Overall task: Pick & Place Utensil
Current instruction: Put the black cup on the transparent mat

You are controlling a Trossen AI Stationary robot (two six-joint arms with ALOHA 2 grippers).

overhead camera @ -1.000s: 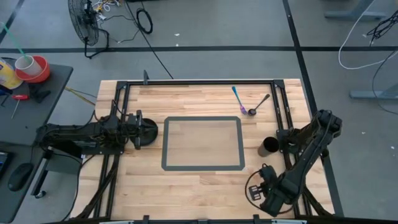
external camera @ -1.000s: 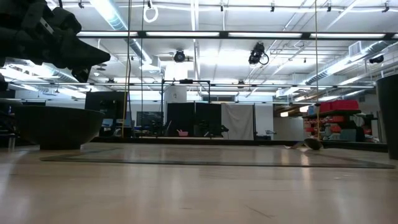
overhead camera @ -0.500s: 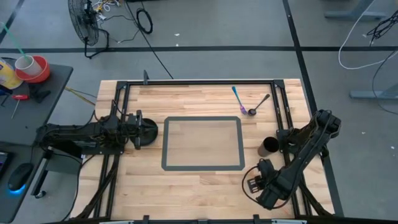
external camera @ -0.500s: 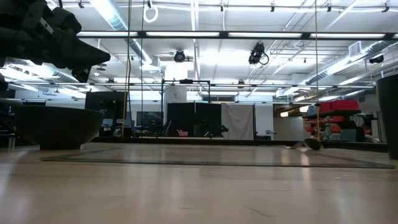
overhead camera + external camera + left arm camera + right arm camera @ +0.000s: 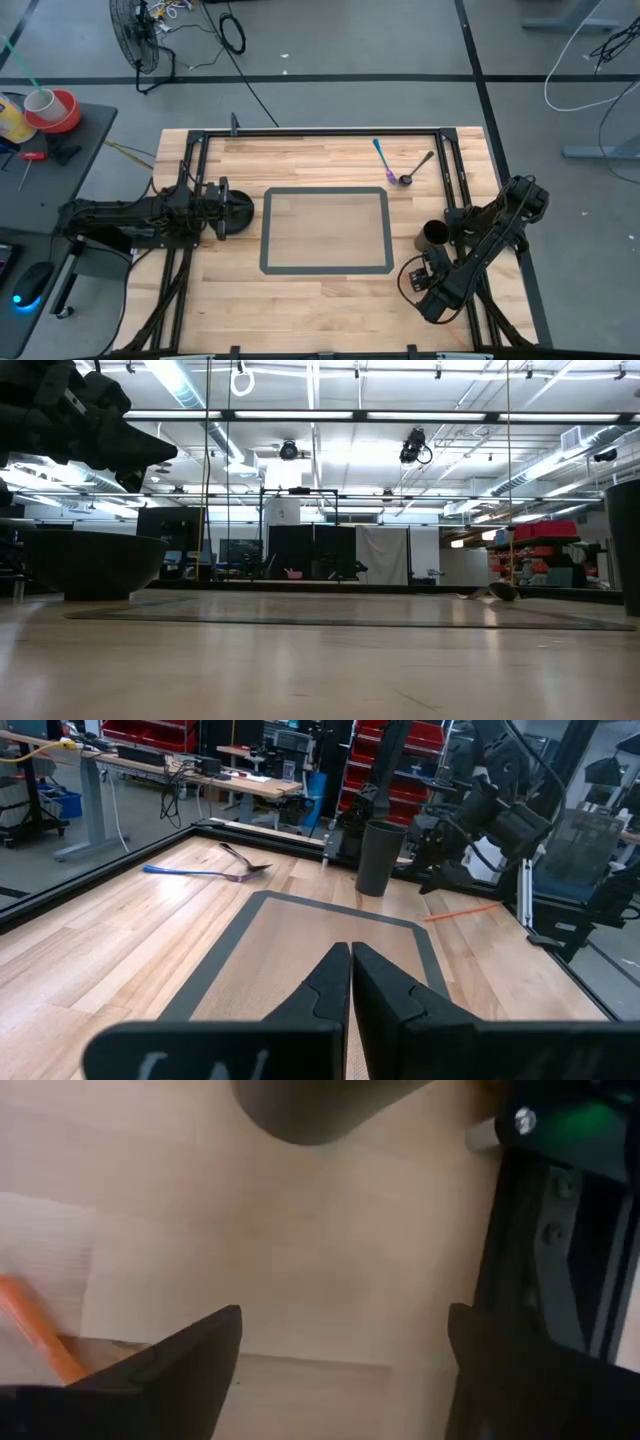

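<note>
A blue-and-purple spoon (image 5: pixel 384 160) and a dark metal spoon (image 5: pixel 417 168) lie flat on the wood at the far right of the table; both also show in the left wrist view (image 5: pixel 200 871) (image 5: pixel 246 862). A dark cup (image 5: pixel 432 236) stands upright right of the grey-bordered mat (image 5: pixel 325 230). My right gripper (image 5: pixel 408 278) is open and empty just near of the cup, whose base shows in its wrist view (image 5: pixel 310 1105). My left gripper (image 5: pixel 350 982) is shut and empty, hovering over a dark bowl (image 5: pixel 238 212) left of the mat.
The black frame rails (image 5: pixel 462 190) run along the table's edges, close beside the right arm. A thin orange stick (image 5: pixel 35 1330) lies on the wood near my right gripper. The bowl also shows in the low view (image 5: pixel 90 563), resting on its base, with the left arm above it.
My right gripper has moved from the table's near right corner toward the far edge, coming close to the dark cup. The left arm has kept still.
</note>
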